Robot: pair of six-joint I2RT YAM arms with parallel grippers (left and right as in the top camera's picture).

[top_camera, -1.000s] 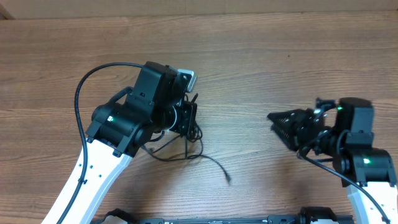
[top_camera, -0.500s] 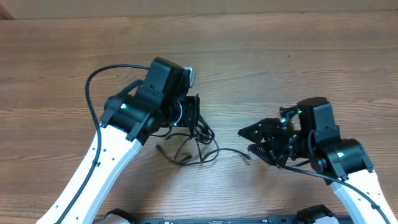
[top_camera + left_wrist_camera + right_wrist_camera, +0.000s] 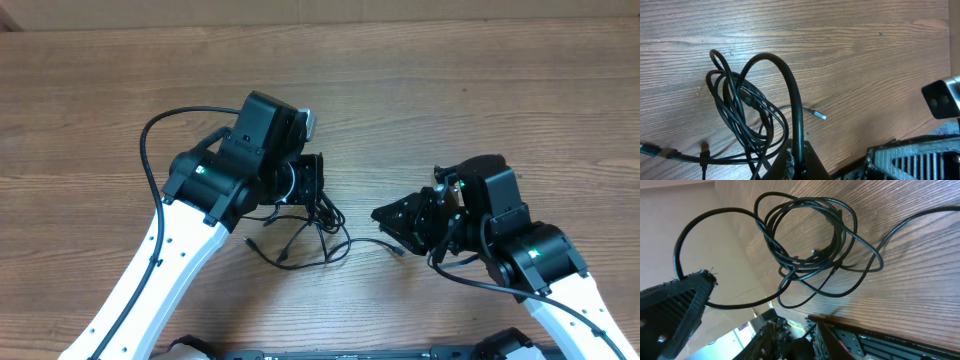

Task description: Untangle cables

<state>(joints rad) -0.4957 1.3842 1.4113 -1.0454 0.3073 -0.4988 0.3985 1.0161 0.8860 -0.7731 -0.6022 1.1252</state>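
Note:
The cables (image 3: 312,232) are thin black cords in a loose tangle hanging above the wooden table, just below my left gripper (image 3: 314,186). In the left wrist view that gripper (image 3: 800,159) is shut on one black strand that arches up and over the coiled cables (image 3: 742,112). A silvery plug (image 3: 820,116) hangs above the wood beyond them. One loose end (image 3: 395,250) trails right, toward my right gripper (image 3: 381,214). The right wrist view shows the tangle (image 3: 810,235) ahead of that gripper (image 3: 800,328), whose fingers (image 3: 774,339) stand a little apart. I see nothing clearly gripped there.
The left arm's thick black wire (image 3: 150,150) loops out to the left of the arm. The table's far edge (image 3: 320,24) runs along the top of the overhead view. Bare wood (image 3: 480,100) lies behind both arms.
My right arm has swung left, up to the tangle's loose end, and its jaws have narrowed. The left gripper has kept its hold while the tangle shifted slightly to the right.

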